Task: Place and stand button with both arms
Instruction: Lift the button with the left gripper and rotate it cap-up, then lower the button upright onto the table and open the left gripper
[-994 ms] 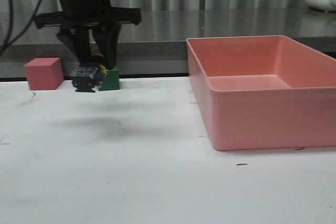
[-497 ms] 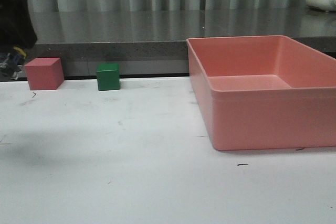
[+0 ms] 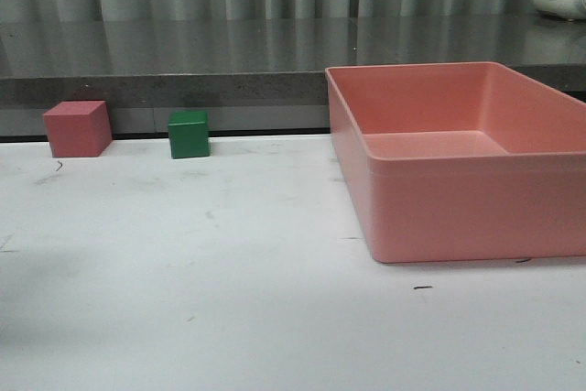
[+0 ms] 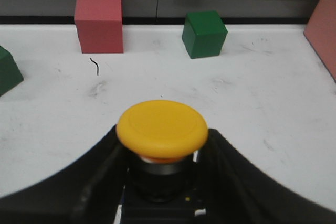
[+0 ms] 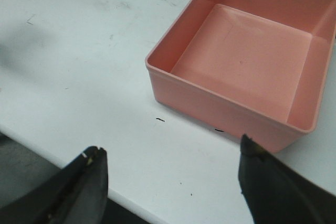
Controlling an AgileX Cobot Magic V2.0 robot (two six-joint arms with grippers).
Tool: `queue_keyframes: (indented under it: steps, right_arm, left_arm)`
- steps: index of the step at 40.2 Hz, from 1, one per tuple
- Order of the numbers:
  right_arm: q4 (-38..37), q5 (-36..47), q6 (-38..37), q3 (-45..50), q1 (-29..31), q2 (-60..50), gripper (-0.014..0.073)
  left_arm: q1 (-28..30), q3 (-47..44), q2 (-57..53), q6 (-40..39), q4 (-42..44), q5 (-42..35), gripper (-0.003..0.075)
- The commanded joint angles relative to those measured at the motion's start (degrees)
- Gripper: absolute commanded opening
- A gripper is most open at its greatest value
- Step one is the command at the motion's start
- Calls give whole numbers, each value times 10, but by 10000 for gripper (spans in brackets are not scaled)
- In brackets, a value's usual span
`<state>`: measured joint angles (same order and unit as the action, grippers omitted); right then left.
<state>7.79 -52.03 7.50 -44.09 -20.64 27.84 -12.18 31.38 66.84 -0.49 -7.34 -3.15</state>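
White scuffed table (image 3: 229, 263) before a grey ledge, pink bin (image 3: 458, 171) at right, left gripper (image 4: 163, 182) clamped on the button (image 4: 161, 129), yellow cap up, body apparently half hidden, right gripper (image 5: 170, 182) spread wide, empty

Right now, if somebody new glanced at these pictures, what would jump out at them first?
Probably the yellow button, filling the left wrist view, clamped between the left end effector's fingers. Next, the big pink bin on the table's right side, with nothing in it. A pink cube and a green cube sit at the far left edge.
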Motion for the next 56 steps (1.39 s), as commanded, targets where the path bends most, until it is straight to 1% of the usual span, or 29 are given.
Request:
queue_keyframes:
  steps: [1, 9, 10, 12, 17, 26, 33, 37, 41, 56]
  right_arm:
    - [3, 41, 4, -13, 3, 2, 541]
    - [3, 41, 4, -13, 3, 2, 541]
    - [3, 41, 4, -13, 3, 2, 541]
    - [3, 41, 4, -13, 3, 2, 541]
    - [3, 41, 4, -13, 3, 2, 541]
    - [3, 41, 4, -13, 3, 2, 541]
    - [3, 41, 4, -13, 3, 2, 541]
    - [3, 41, 4, -13, 3, 2, 541]
    - [3, 41, 4, -13, 3, 2, 541]
    - [3, 41, 4, -13, 3, 2, 541]
  left_arm:
    - [-8, -36, -13, 1, -5, -161, 281]
    - [-52, -123, 24, 1, 5, -426, 281]
    - [-55, -126, 31, 1, 5, -443, 281]
    - [-63, -136, 50, -1, 5, -501, 281]
    - [-74, -138, 117, -4, 5, -572, 281]
    - [-74, -138, 252, -24, 7, -748, 281]
    - [-74, -113, 335, -25, 28, -748, 281]
    - [-74, -97, 363, -56, 33, -748, 281]
    - [-74, -83, 372, -76, 33, -748, 281]
    - [-74, -56, 410, -76, 32, -748, 281]
